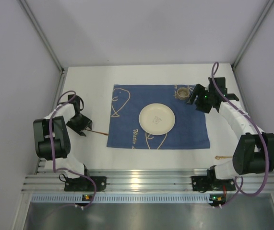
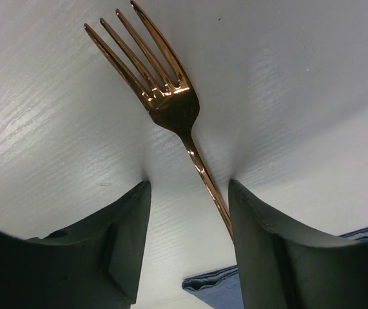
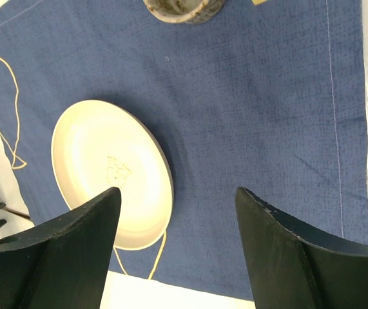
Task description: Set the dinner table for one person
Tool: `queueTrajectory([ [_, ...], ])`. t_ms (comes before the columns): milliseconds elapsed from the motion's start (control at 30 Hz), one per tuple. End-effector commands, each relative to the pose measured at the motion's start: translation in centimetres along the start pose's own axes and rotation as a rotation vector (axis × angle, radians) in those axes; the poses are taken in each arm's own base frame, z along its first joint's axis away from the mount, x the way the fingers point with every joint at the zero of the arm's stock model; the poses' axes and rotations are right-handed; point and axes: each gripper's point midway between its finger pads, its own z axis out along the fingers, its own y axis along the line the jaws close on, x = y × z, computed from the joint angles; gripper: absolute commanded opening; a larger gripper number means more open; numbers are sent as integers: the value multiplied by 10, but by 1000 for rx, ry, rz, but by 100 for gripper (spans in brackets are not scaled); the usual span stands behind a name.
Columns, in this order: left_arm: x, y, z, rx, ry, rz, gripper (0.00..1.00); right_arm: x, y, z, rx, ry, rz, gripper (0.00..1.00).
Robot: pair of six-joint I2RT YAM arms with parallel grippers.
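A copper fork (image 2: 171,106) lies flat on the white dinner table (image 2: 300,77). My left gripper (image 2: 189,187) is open, low over the table and astride the fork's handle, which runs close along the right finger (image 2: 261,244). In the top view the left gripper (image 1: 81,127) is left of the blue placemat (image 1: 189,129), and the fork handle (image 1: 98,132) sticks out toward the placemat. A cream plate (image 1: 157,119) sits mid-placemat and a small cup (image 1: 182,92) sits at its far right. My right gripper (image 1: 193,99) is open and empty beside the cup, above the placemat (image 3: 267,96) and the plate (image 3: 113,170).
A second gold utensil (image 1: 221,157) lies on the table (image 1: 127,74) near the right arm's base, partly hidden by the arm. The cup (image 3: 184,8) is at the top edge of the right wrist view. White walls enclose the table on three sides.
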Motion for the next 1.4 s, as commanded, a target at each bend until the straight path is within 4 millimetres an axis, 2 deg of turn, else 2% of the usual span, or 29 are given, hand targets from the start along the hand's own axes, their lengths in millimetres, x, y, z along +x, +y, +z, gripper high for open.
queueTrajectory([
  [0,-6,2,11,-18,-29,-20,54,-21,10,-6,-16,-45,-37,72],
  [133,-2,1,18,-29,-16,-18,42,-17,6,-5,-11,-32,-36,71],
  [167,-2,1,19,-29,-15,-18,35,-17,5,-4,-8,-32,-32,71],
  [233,0,-1,22,-30,-12,-11,28,-15,4,-3,-9,-25,-33,71],
  [267,1,-1,24,-34,-10,-8,20,-15,4,-3,-8,-24,-33,71],
  [367,2,1,27,-41,-9,-6,12,-16,3,-1,-8,-19,-32,71],
  [467,3,5,28,-54,-12,8,0,-18,2,0,-8,-17,-28,70],
  [567,1,9,23,-64,-23,26,0,-19,2,2,-11,-12,-27,70],
  [700,-10,-1,2,-16,-79,101,0,-23,5,2,-22,-17,-27,70],
  [833,-23,-24,-28,68,-173,185,0,-25,9,2,-32,-18,-24,70],
  [867,-24,-37,-37,97,-197,218,0,-26,10,1,-36,-21,-21,70],
  [967,-24,-55,-52,120,-241,295,0,-28,12,-3,-43,-32,-19,70],
  [1000,-18,-74,-65,156,-266,360,0,-29,13,-4,-44,-35,-18,71],
  [1067,-12,-91,-74,168,-291,421,0,-28,14,-8,-51,-41,-19,72],
  [1167,11,-134,-97,254,-314,559,0,-26,14,-14,-52,-51,-18,75],
  [1267,18,-142,-97,241,-310,579,0,-22,13,-21,-53,-64,-18,76],
  [1367,12,-134,-99,202,-330,547,0,-16,10,-30,-51,-83,-14,76],
])
